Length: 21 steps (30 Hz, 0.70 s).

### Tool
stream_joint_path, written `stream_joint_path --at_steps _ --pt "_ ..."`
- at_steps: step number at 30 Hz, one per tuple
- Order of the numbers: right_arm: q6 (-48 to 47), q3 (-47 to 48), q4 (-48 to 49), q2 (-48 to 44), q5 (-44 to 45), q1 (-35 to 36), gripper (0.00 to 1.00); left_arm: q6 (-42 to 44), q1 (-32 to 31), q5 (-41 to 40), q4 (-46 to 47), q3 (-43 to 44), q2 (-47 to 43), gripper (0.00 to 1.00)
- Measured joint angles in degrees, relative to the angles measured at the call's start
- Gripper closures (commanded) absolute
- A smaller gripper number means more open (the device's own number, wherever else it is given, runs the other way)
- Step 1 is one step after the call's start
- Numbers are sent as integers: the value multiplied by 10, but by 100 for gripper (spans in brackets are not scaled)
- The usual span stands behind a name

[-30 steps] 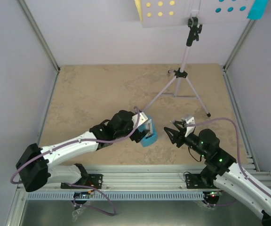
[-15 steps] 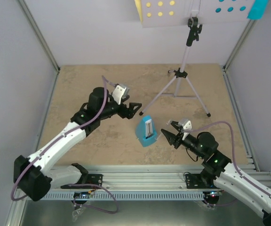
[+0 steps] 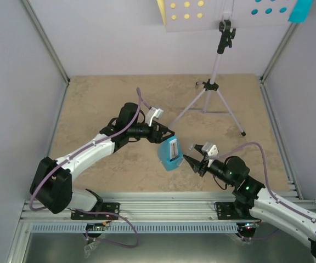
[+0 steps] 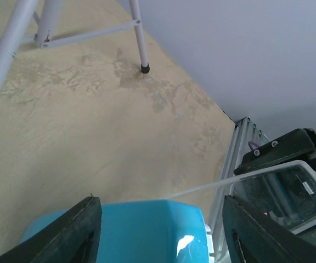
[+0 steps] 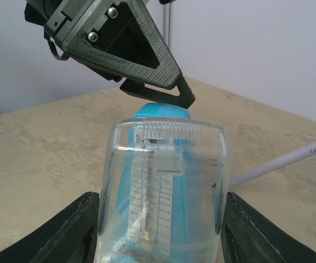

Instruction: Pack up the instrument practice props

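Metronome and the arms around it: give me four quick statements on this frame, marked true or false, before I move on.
1. The blue metronome stands on the table between the two grippers. True.
2. The left gripper is shut on the metronome. False: its fingers are open, either side of the metronome's top.
3. The right gripper is open. True.
4. The music stand lies folded on the table. False: it stands upright on its tripod legs.
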Motion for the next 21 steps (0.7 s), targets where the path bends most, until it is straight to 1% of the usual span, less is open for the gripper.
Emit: stream_joint_path --at_steps 2,7,12,15,21 --pt "-2 -2 3 5 5 4 48 -1 0 8 6 -1 5 41" --pt "-2 -5 3 7 14 9 48 -1 0 20 11 -1 17 42" --pt "-3 -5 3 0 28 9 48 1 0 22 6 -1 26 48" --pt "-4 -5 3 -4 35 12 48 3 0 24 2 0 32 50" --pt "-14 -5 8 11 66 38 49 9 0 29 2 4 35 55"
